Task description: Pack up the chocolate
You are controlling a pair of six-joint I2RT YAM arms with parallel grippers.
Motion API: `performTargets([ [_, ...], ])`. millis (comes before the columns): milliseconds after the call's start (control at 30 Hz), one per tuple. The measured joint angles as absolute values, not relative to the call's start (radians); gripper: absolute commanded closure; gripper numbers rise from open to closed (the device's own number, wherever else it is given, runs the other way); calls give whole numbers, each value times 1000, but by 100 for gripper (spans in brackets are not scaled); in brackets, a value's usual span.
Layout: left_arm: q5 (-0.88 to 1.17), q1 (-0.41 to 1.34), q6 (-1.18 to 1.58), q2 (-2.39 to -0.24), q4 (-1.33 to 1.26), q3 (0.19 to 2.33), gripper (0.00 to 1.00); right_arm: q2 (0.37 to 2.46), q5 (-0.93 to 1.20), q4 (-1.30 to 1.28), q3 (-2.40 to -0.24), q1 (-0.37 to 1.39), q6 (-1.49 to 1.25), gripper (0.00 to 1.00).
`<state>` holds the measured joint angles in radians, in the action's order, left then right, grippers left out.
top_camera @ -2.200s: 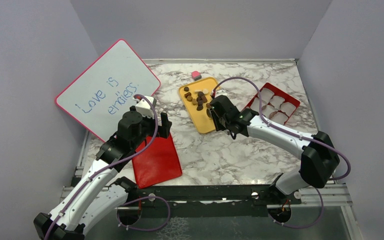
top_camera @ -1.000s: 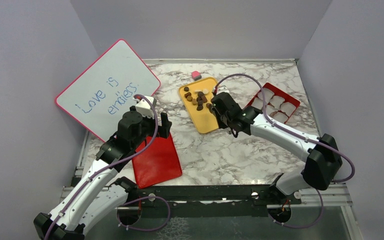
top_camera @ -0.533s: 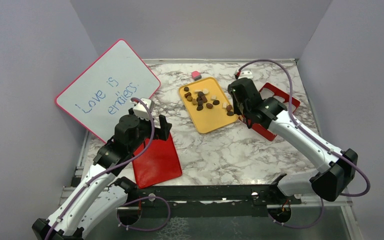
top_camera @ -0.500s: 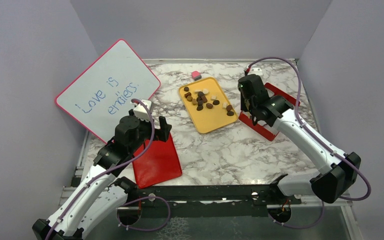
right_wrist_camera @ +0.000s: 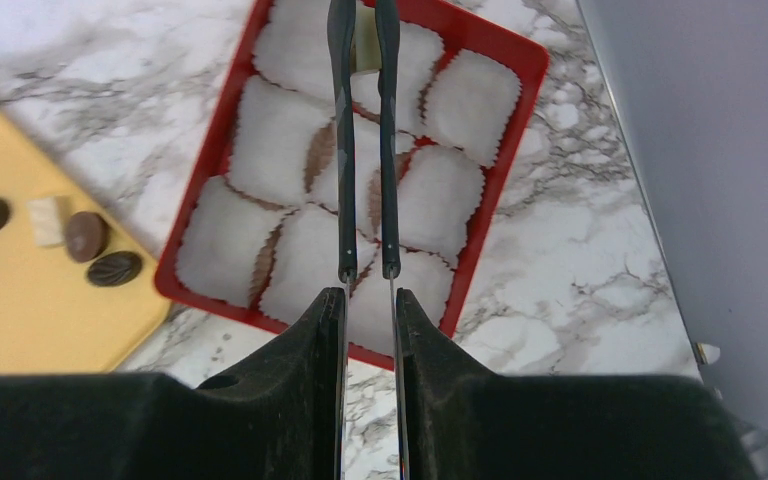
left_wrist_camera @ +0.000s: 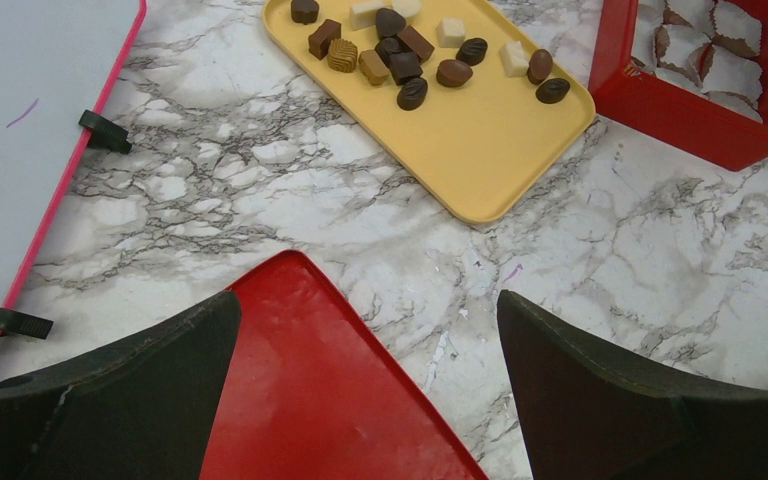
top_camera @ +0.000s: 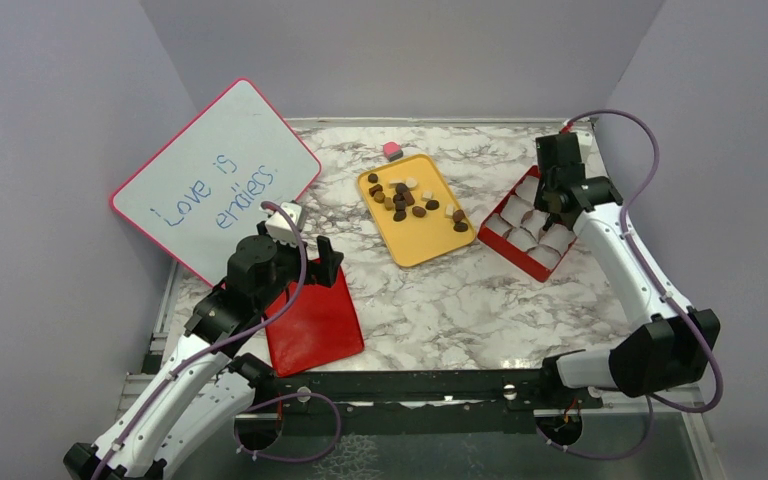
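Several dark, brown and cream pieces of chocolate [top_camera: 410,200] [left_wrist_camera: 400,60] lie on a yellow tray [top_camera: 422,245]. To its right stands a red box [top_camera: 535,262] [right_wrist_camera: 500,170] lined with white paper cups. My right gripper [top_camera: 558,208] [right_wrist_camera: 370,300] hangs over that box, shut on thin metal tongs [right_wrist_camera: 343,150]. A cream-white chocolate piece [right_wrist_camera: 365,55] sits between the tong tips above a far cup. My left gripper [top_camera: 320,250] [left_wrist_camera: 370,310] hovers wide open, holding nothing, over the far corner of a flat red lid [top_camera: 315,320] [left_wrist_camera: 310,400].
A pink-framed whiteboard [top_camera: 215,175] leans at the left, reaching past the table edge. A small pink cube [top_camera: 392,150] lies behind the yellow tray. Grey walls close in the table on three sides, one close to the box on the right.
My right arm has swung right from the yellow tray to above the red box, carrying the tongs. The left arm has barely shifted.
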<state>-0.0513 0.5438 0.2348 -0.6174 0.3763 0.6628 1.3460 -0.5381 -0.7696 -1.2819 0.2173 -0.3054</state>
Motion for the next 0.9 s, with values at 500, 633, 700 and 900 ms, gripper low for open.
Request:
performTargets([
  [500, -50, 558, 234, -607, 376, 661, 1, 1457, -525, -738, -1182, 60, -297, 76],
  [633, -50, 559, 234, -607, 376, 661, 1, 1473, -517, -720, -1168, 44, -294, 76],
  [700, -50, 559, 234, -607, 377, 659, 1, 1483, -517, -711, -1168, 35, -294, 76],
  [900, -51, 559, 234, -607, 376, 659, 1, 1500, -515, -687, -1168, 14, -294, 72],
])
